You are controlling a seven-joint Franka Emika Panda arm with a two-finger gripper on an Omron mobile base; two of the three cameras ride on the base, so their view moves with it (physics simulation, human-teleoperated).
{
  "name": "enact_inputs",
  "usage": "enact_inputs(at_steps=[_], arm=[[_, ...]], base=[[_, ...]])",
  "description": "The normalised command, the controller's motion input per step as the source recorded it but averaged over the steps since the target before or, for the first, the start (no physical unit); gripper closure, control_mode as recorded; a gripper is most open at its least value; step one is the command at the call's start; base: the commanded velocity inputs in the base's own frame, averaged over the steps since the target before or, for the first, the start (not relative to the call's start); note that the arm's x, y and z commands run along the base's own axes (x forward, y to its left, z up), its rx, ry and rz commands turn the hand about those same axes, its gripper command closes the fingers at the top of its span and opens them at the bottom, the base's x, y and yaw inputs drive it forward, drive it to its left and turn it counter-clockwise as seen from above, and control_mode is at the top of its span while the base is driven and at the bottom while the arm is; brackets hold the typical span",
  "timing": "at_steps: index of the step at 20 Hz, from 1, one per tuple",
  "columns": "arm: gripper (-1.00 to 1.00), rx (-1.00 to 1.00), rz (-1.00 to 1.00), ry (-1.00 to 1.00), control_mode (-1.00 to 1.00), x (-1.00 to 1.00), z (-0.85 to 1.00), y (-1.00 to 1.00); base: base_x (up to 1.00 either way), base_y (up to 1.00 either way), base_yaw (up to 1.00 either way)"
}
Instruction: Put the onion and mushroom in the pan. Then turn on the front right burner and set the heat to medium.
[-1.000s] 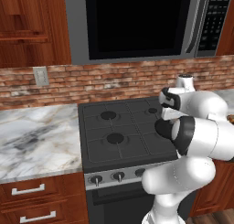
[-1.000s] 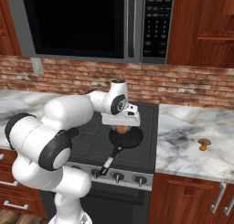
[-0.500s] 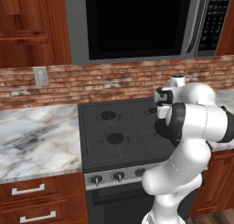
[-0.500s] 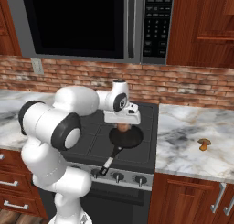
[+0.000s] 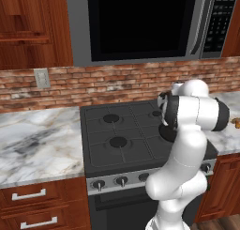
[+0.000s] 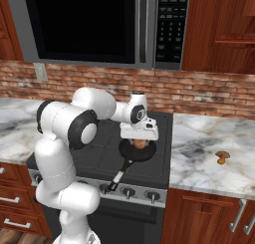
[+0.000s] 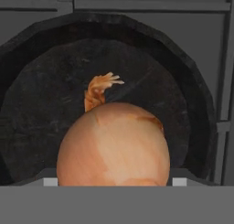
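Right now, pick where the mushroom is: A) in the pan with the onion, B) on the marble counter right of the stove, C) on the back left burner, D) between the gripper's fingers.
B: the mushroom lies alone on the marble counter to the right of the stove, well apart from the pan, above which the onion sits under the gripper.

Rendered home kitchen. Shown by a black gas stove (image 5: 126,135) with grates and front knobs (image 5: 121,180), a microwave (image 6: 99,26) mounted above it, a red brick backsplash (image 5: 93,81), marble counters (image 5: 37,142) on both sides, and reddish wood cabinets (image 6: 219,29) above and below. Also marked by a wall outlet (image 5: 41,77) on the brick and a pan (image 6: 137,151) on the stove.
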Motion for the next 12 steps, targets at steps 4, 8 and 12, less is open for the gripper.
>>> enact_inputs(at_steps=[4, 8, 12], arm=[[1.00, 0.00, 0.00, 0.00, -1.00, 0.20, -0.12, -0.01], [1.00, 0.02, 0.00, 0.00, -1.00, 0.14, -0.06, 0.00], [1.00, 0.05, 0.00, 0.00, -1.00, 0.01, -0.20, 0.00]], base=[[0.00, 0.00, 0.00], [0.00, 0.00, 0.00], [0.00, 0.00, 0.00]])
